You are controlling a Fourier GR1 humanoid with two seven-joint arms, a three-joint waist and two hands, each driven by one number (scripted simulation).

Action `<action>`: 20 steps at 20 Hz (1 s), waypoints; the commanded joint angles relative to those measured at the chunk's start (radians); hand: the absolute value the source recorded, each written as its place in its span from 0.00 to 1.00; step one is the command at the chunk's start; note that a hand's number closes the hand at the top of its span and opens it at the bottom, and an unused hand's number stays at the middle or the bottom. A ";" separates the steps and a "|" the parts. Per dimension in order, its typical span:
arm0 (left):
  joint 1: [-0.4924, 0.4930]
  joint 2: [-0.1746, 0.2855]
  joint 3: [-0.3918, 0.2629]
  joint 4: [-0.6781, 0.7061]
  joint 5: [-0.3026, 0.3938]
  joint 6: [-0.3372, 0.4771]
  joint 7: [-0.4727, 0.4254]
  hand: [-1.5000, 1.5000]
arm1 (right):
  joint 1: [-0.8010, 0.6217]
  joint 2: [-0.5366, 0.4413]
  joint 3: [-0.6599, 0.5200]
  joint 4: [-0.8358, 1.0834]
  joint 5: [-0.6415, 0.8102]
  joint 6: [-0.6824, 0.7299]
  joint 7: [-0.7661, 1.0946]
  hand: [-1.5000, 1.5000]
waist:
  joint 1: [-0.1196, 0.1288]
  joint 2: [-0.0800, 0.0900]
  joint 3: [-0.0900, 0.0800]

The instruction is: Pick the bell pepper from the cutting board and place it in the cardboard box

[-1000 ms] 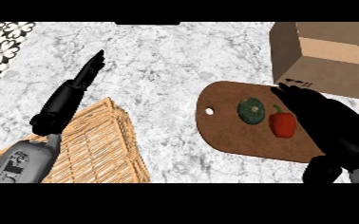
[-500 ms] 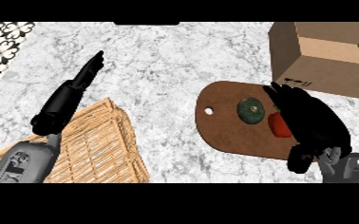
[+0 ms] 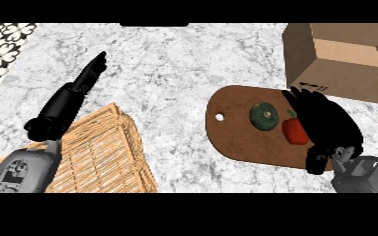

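A red bell pepper (image 3: 294,131) lies on the brown cutting board (image 3: 236,140), beside a round dark green vegetable (image 3: 263,116). My right hand (image 3: 328,122) rests against the pepper's right side. Its fingers reach past the top of the pepper and its thumb (image 3: 316,161) hangs below, apart from it. The hand is open and cupped, and it hides the pepper's right edge. The cardboard box (image 3: 325,65) stands open at the far right, just behind the board. My left hand (image 3: 77,87) is open with straight fingers over the counter at the left.
A woven wicker tray (image 3: 103,155) lies at the lower left, under my left forearm. A patterned tile strip (image 3: 15,37) shows at the far left corner. Marble counter (image 3: 184,65) stretches between the tray and the board.
My right hand has shifted right and lower along the pepper, so more of the pepper shows. The pepper stays in place on the board. The left hand has shifted slightly to the left.
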 commanded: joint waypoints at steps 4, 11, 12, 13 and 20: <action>0.073 0.007 0.065 -0.020 -0.008 -0.078 -0.053 0.50 | 0.033 0.050 -0.042 0.044 0.084 -0.004 -0.087 0.00 | 0.002 0.000 0.000; 0.029 -0.061 0.070 -0.031 -0.060 -0.075 0.008 0.50 | 0.010 0.117 -0.086 0.153 0.160 -0.009 -0.172 0.00 | 0.000 0.000 0.000; 0.029 -0.029 0.096 -0.002 -0.051 -0.103 -0.032 0.50 | 0.040 0.129 -0.071 0.136 0.182 -0.025 -0.130 0.00 | -0.001 0.000 0.000; 0.002 -0.069 0.069 0.014 -0.075 -0.071 -0.011 0.50 | -0.011 0.133 -0.075 0.209 0.199 -0.022 -0.145 0.00 | 0.000 0.001 0.000; 0.079 -0.080 0.091 -0.052 -0.079 -0.107 -0.034 0.50 | 0.052 0.107 -0.156 0.247 0.225 -0.080 -0.256 0.00 | 0.001 0.000 0.000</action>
